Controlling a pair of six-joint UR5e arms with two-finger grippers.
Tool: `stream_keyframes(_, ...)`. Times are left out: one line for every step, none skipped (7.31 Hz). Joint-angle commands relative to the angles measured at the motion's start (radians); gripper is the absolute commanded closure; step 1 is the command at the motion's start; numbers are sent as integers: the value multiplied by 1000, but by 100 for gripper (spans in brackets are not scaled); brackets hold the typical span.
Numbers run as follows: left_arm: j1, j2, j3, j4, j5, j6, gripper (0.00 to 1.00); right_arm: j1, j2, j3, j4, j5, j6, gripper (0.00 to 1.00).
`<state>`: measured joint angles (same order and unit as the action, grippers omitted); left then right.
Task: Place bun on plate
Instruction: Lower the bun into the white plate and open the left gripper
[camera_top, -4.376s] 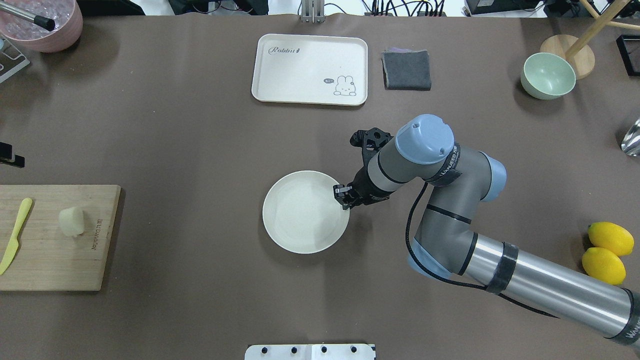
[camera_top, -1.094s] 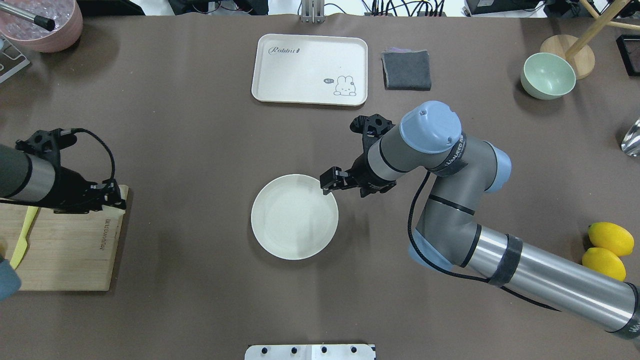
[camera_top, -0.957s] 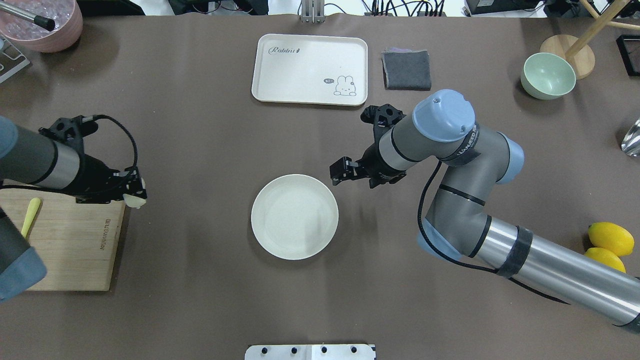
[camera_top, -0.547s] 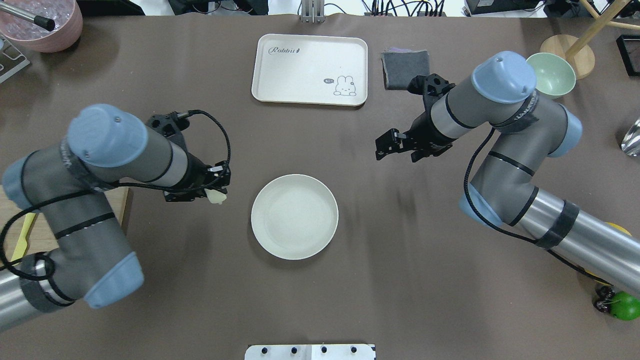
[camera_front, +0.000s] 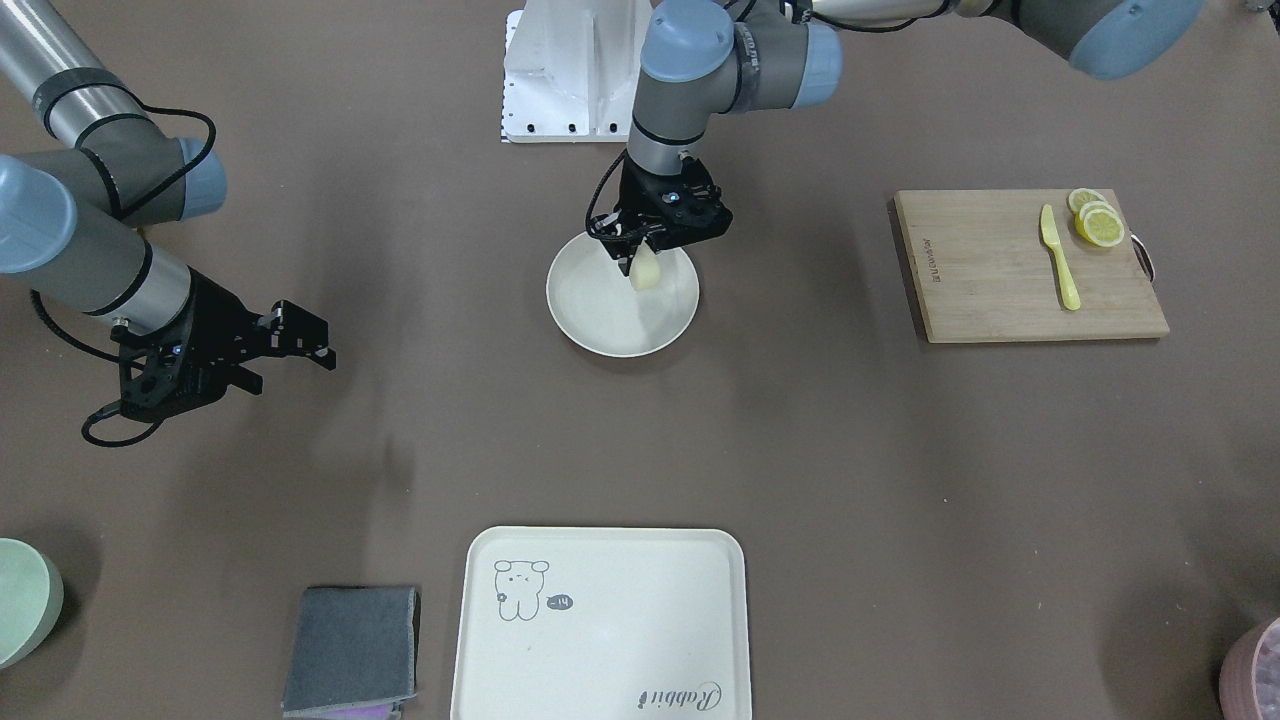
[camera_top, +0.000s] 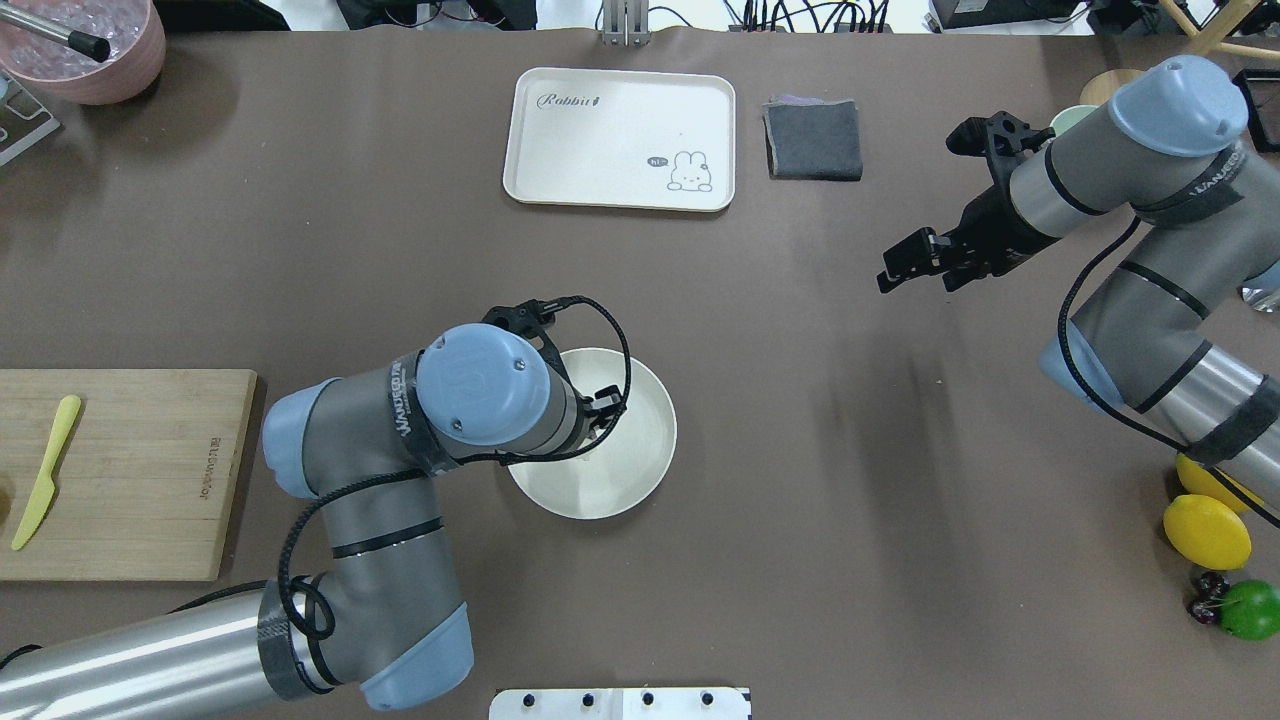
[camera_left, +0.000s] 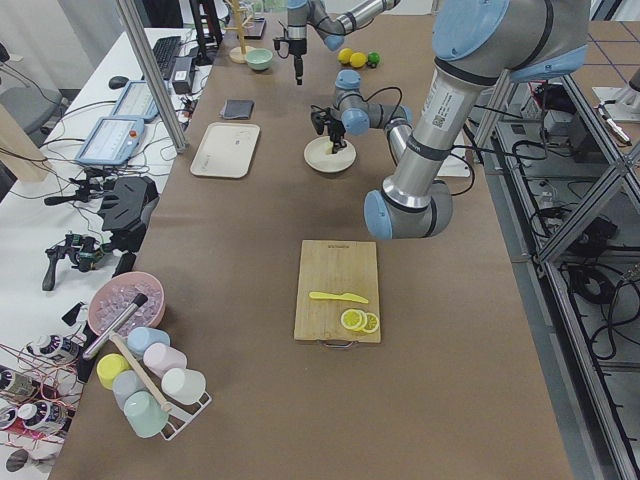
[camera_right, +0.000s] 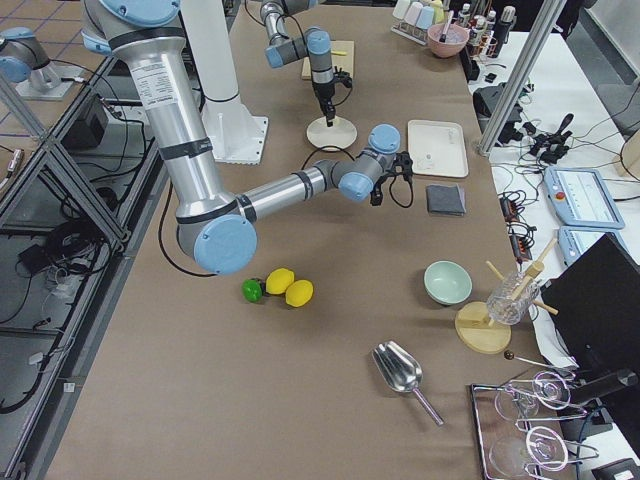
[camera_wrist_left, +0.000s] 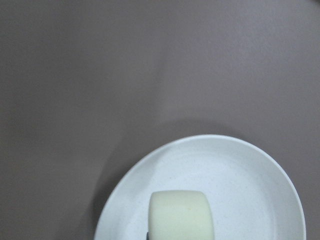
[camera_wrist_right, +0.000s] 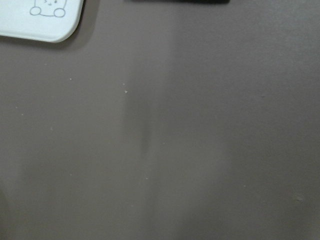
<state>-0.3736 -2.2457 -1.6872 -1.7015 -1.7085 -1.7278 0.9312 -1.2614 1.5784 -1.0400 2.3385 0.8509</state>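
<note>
A robotics lab (aluminium framing (camera_left: 157, 85), teach pendants (camera_left: 105, 141)).

On the brown bench (camera_front: 900, 480) a wooden cutting board (camera_front: 1000, 290) carried a yellow knife (camera_front: 1058, 257) and, just beside its blade end, a few overlapping lemon slices (camera_front: 1097, 222). Along the side away from the robot lay a cream rectangular tray (camera_front: 600, 650) with a rabbit drawing, a folded grey cloth (camera_front: 350, 645) just beside it and a pale green bowl (camera_right: 447, 282) farther along. Two lemons (camera_right: 298, 293) touched each other just beside a small green round thing (camera_right: 252, 290), with a metal scoop (camera_right: 400, 372) well apart from them
</note>
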Motion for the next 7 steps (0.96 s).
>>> stream_keyframes(27,-35,56,-3,23,-12,58,17,-29,3,2,4,-24,0)
stream_keyframes(28,-34,61,-3,24,-10,57,17,-39,11,5,2,-24,0)
stream_keyframes(28,-37,67,-3,24,-6,49,15,-64,46,5,4,-23,0)
stream_keyframes(28,-37,69,-3,24,-1,45,15,-78,64,3,4,-23,0)
stream_keyframes(28,-35,70,-3,24,2,43,15,-78,66,3,4,-23,0)
stream_keyframes(25,-37,70,-3,30,4,39,14,-79,66,3,4,-23,0)
stream_keyframes(12,-35,54,2,33,5,8,15,-82,78,2,4,-23,0)
